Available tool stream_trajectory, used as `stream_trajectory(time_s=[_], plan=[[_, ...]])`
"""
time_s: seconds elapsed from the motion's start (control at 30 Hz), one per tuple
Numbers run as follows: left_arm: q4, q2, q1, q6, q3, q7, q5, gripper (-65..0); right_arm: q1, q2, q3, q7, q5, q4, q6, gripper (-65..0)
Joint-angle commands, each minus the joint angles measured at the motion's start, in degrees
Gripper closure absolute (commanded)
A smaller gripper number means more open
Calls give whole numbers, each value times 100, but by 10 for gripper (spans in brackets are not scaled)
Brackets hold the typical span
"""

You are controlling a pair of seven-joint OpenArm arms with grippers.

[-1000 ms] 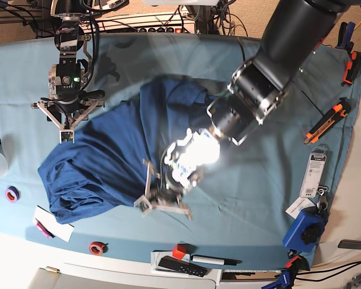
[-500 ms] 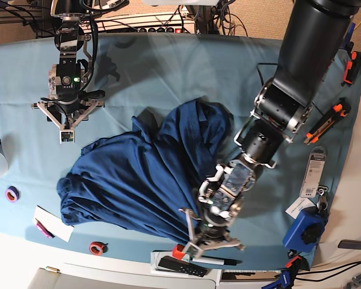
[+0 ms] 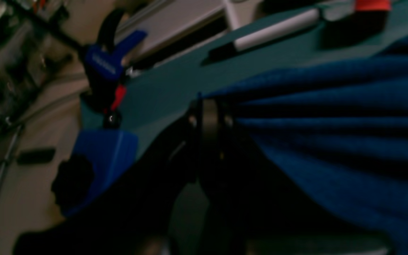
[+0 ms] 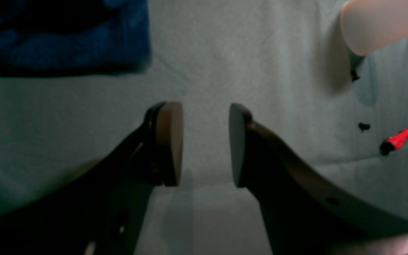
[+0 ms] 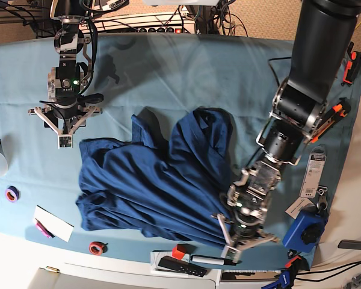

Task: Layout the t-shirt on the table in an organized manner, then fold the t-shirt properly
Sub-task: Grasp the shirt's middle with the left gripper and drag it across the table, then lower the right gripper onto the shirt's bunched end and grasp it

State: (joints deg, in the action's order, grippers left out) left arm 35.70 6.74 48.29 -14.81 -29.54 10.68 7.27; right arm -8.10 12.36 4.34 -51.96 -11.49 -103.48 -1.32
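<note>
One wrinkled navy t-shirt (image 5: 150, 186), bunched on table (image 5: 168, 72)

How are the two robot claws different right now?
The left gripper is shut on the t-shirt, pinching its edge near the table's front; the right gripper is open and holds nothing. The left gripper is at the cloth, with folds fanning out from it; the right gripper hangs over bare table, apart from the shirt. Both have light-colored fingers.
</note>
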Motion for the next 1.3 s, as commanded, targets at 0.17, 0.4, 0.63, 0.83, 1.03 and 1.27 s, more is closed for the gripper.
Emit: stream_trajectory(time_s=[0.17, 0.4, 0.63, 0.83, 1.03, 1.27], plan=[[83, 26, 205, 909, 634, 31, 92, -157, 68, 68, 28, 260, -57, -96, 31, -219], [90, 22, 205, 1340, 658, 74, 94, -274, 120, 68, 28, 562, -55, -96, -22, -255], [328, 7, 203, 1340, 658, 199, 105, -276, 909, 63, 28, 601, 260, 551, -164, -288], [389, -7, 199, 1346, 658, 173, 267, -276, 2033, -55, 452, 706, 1226, 2177, -234, -288], [389, -22, 195, 1491, 658, 173, 352, -275, 2924, -308, 1266, 704, 2616, 3003, -1001, -288], [391, -22, 22, 1488, 658, 107, 350, -275, 3375, -409, 1427, 874, 2857, 4061, -1285, -288]])
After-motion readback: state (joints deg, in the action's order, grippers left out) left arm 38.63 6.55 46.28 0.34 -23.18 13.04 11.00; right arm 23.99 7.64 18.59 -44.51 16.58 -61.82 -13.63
